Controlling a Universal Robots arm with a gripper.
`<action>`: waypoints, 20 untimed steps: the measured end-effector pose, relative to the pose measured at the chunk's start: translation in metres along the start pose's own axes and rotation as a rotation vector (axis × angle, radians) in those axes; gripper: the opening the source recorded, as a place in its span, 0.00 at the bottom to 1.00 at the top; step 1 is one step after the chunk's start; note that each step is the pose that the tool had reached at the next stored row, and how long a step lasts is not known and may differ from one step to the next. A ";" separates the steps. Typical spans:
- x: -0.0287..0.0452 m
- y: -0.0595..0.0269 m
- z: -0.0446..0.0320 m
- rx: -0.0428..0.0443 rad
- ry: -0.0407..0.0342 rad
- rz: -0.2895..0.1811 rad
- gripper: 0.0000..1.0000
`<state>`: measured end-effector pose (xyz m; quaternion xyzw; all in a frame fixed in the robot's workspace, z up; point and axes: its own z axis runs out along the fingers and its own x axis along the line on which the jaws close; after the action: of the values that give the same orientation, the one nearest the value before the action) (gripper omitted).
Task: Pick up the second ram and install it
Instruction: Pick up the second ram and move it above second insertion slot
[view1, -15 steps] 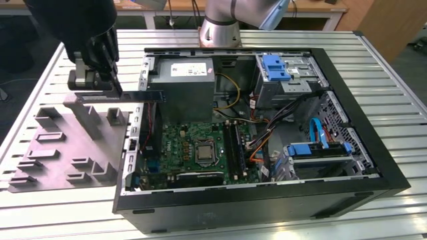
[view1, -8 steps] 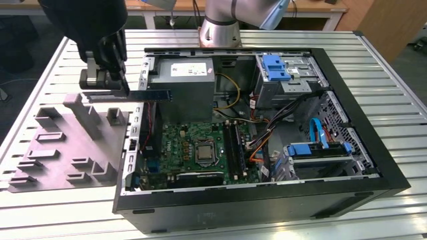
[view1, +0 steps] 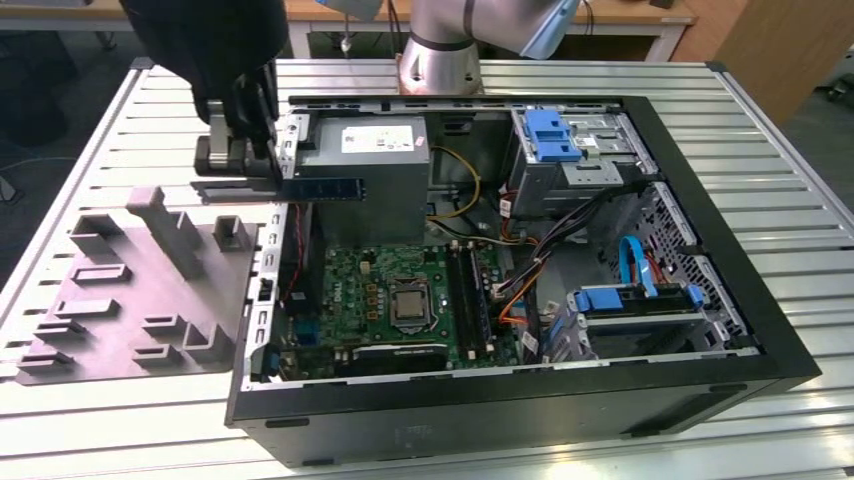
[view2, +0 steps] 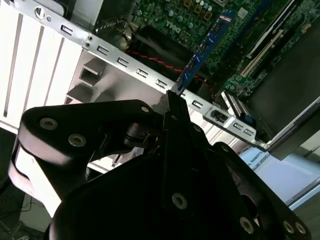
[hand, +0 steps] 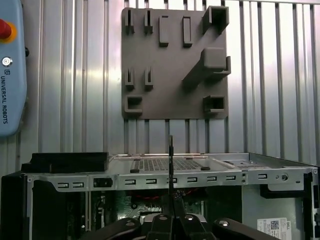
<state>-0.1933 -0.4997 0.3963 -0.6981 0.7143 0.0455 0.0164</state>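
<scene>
The gripper is clamped on one long edge of the second ram, so the stick juts out on both sides of the fingertips rather than hanging below them. In the exterior view it is in the air over the upper corner of the open computer case, just in front of the grey power supply, with its long axis pointing toward the exterior view's right and its chip face turned to the camera. The second wrist view looks along the closed fingers: the blue board runs away from them over the case's perforated metal edge, and the green motherboard lies beyond and below it. In the first wrist view the stick is edge-on, a thin dark line rising from the gripper across the case wall, with the grey parts holder on the slatted table further off. The black memory slots sit well apart from the ram, lower in the case and toward the exterior view's right. Their length appears to run roughly crosswise to the stick's present axis, though the exact angle is hard to judge. The stick is carried, not yet seated
</scene>
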 end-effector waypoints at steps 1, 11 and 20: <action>-0.0004 -0.0024 0.0000 -0.0001 0.0000 0.000 0.11; -0.0054 -0.0268 0.0009 0.0000 0.0000 0.000 0.11; -0.0096 -0.0499 0.0015 -0.0001 0.0001 0.000 0.11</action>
<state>-0.1433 -0.4911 0.3936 -0.6981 0.7143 0.0455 0.0163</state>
